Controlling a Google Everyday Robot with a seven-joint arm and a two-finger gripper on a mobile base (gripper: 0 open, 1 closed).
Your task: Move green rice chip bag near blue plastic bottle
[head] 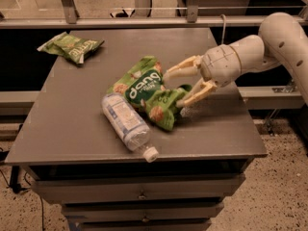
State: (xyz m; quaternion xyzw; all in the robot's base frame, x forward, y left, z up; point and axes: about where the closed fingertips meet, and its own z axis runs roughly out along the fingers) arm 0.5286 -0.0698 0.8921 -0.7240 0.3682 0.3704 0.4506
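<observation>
Here, bag: crinkled glossy green rice chip bag (147, 93) touching the clear ribbed blue plastic bottle (127, 125).
Gripper: cream two-finger gripper (174, 88), fingers spread around bag's right end.

The hand (174, 86) reaches in from the right over the desk (72, 124), its two fingers spread around the right end of the green rice chip bag (147, 91). The blue plastic bottle (126, 124) lies just left of that bag, touching it, cap toward the desk's front edge. An olive-green bag (71, 46) lies well behind and left of the bottle.
</observation>
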